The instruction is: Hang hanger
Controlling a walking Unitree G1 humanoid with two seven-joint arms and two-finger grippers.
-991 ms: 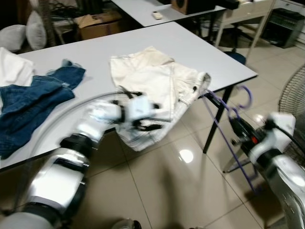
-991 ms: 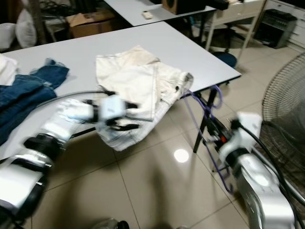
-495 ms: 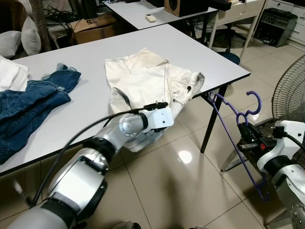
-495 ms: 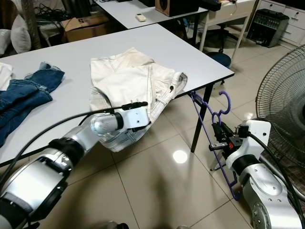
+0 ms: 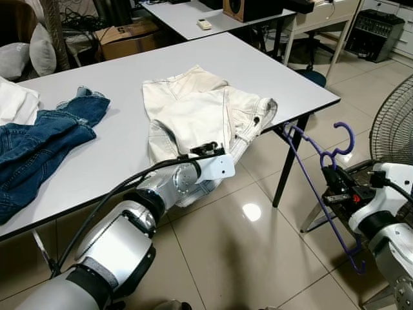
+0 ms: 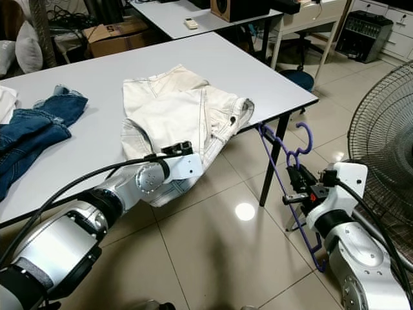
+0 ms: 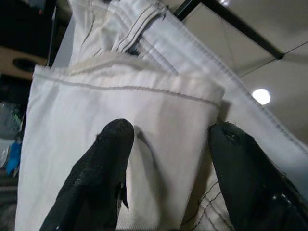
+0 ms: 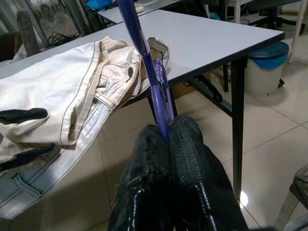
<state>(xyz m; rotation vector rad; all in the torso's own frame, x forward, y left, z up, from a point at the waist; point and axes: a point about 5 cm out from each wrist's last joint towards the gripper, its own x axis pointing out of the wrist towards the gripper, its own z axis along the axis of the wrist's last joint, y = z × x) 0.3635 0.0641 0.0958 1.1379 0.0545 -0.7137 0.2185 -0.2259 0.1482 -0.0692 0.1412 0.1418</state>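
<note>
The right gripper (image 8: 166, 137) holds a purple hanger (image 5: 316, 187) off the right end of the white table (image 5: 271, 71); its fingers (image 8: 192, 163) are pinched tight on the thin purple rod, and the hanger's hook (image 5: 342, 139) stands upward beside the table's black leg (image 5: 288, 161), over the tiled floor (image 5: 245, 258); a standing fan (image 6: 387, 129) is close behind that arm. The left gripper (image 7: 168, 149) reaches to the overhanging hem of a pair of white trousers (image 5: 200, 110) that lies across the table's front edge; its fingers (image 7: 108, 159) are spread apart with a fold of the white cloth between them, not yet closed on it. A pile of blue jeans (image 5: 45, 142) lies well apart at the left end of the table.

The step in hand seems to be taking hold of the trousers so that they and the hanger can be brought together; to do it well, the left fingers should push further over the stitched hem before closing, so that they take the whole fold and not only its top layer; a shallow bite on such limp cloth would likely slip once the weight comes off the table. The right gripper should keep its firm pinch and hold the hanger steady and clear of the table leg and the fan, since a thin rod can easily twist in the fingers.
</note>
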